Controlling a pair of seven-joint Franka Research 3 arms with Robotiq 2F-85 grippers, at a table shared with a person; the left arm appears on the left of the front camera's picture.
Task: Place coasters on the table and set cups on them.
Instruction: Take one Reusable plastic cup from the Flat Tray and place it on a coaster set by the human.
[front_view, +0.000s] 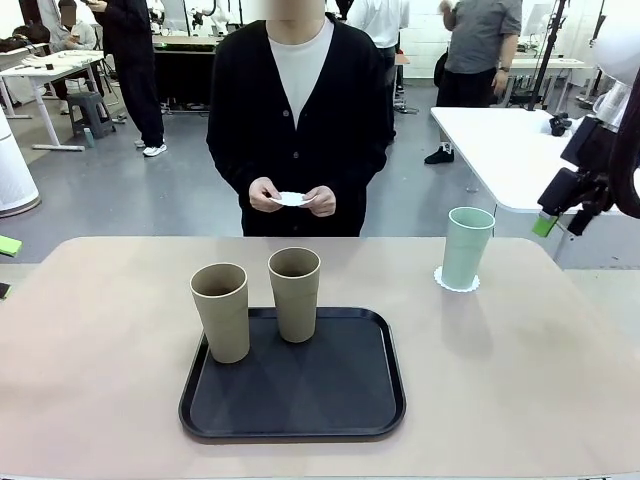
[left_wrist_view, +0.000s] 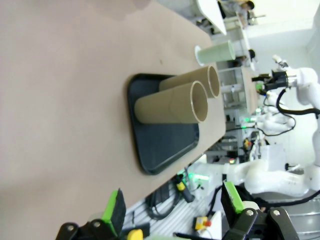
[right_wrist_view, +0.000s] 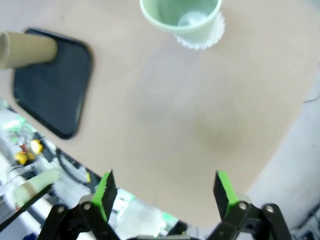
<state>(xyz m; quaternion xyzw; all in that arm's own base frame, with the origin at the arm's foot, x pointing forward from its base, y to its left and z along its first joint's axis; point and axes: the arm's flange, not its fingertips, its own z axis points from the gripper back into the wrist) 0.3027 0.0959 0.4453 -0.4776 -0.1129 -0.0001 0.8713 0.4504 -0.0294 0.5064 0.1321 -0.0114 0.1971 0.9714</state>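
Cup (front_view: 467, 245) on coaster (front_view: 441, 278), right of tray (front_view: 300, 405)

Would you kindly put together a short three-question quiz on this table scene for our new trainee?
1. True or false: the mint green cup stands on a coaster on the table.
2. How many beige-brown cups stand on the black tray?
3. What does the person at the far side hold in both hands?
A. a white coaster
B. a fourth cup
C. a spoon

Key: 1 true; 2 two; 3 A.
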